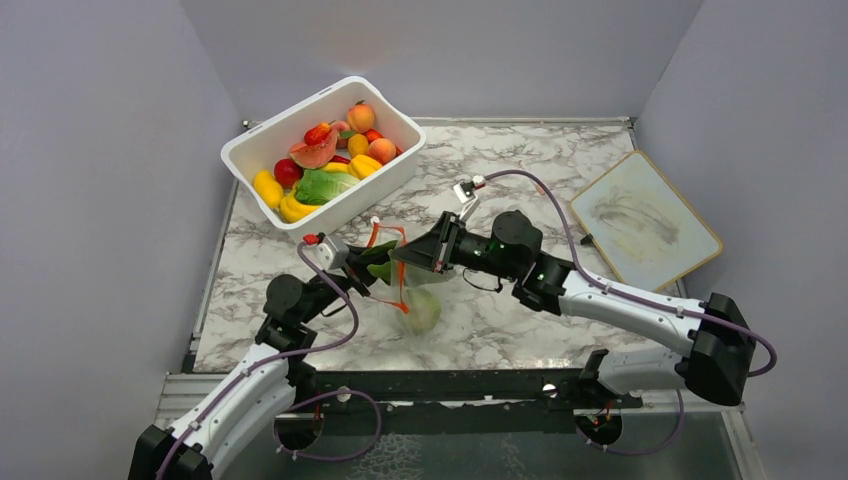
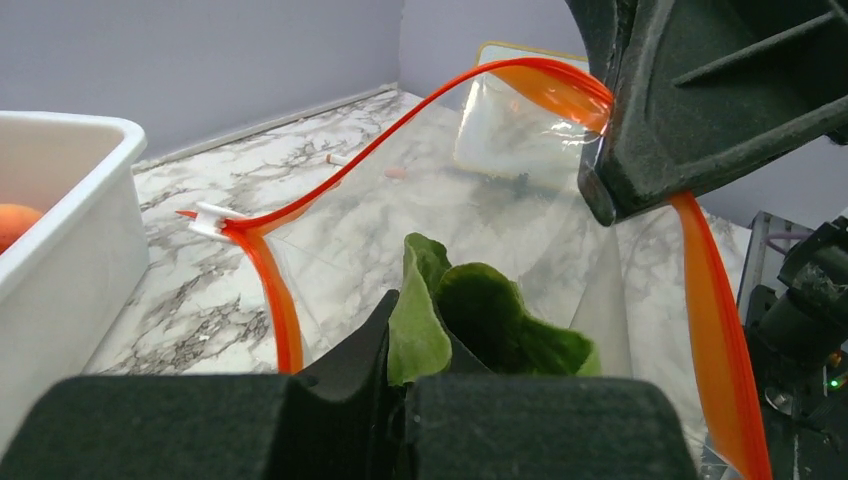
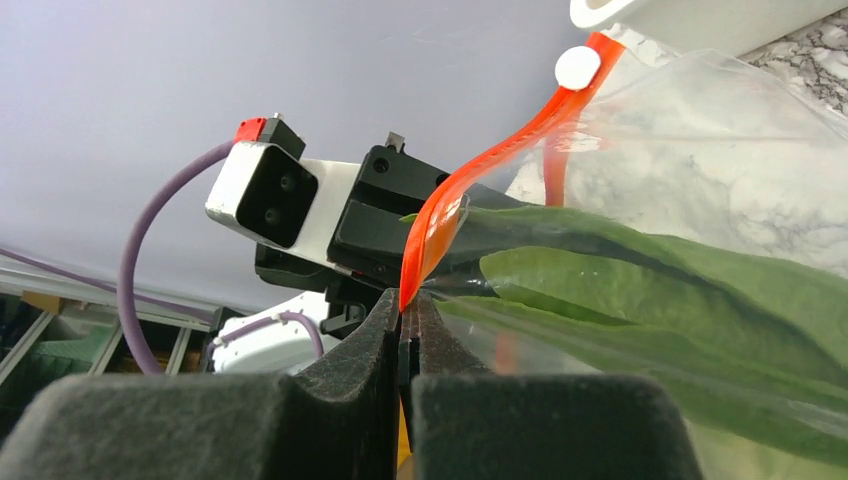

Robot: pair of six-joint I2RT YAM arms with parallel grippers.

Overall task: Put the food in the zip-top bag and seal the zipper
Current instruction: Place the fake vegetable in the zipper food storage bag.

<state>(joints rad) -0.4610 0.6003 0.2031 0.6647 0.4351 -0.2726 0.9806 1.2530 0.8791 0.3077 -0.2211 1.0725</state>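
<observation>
The clear zip-top bag (image 1: 412, 290) hangs open between my grippers, a round green cabbage (image 1: 422, 312) showing through its lower part. My right gripper (image 1: 405, 262) (image 3: 408, 305) is shut on the bag's orange-red zipper strip (image 3: 440, 215), holding one side of the mouth up. My left gripper (image 1: 370, 270) (image 2: 410, 350) is shut on the long green leafy bunch (image 2: 480, 320), whose leaves reach into the open mouth (image 3: 660, 290). The zipper (image 2: 300, 205) loops wide open. The other food lies in the white tub (image 1: 395, 170).
The white tub stands at the back left, holding peaches, a red fruit, yellow pieces and a green leafy piece (image 1: 322, 186). A wood-framed white board (image 1: 645, 218) lies at the right. Grey walls enclose the marble table (image 1: 520, 160).
</observation>
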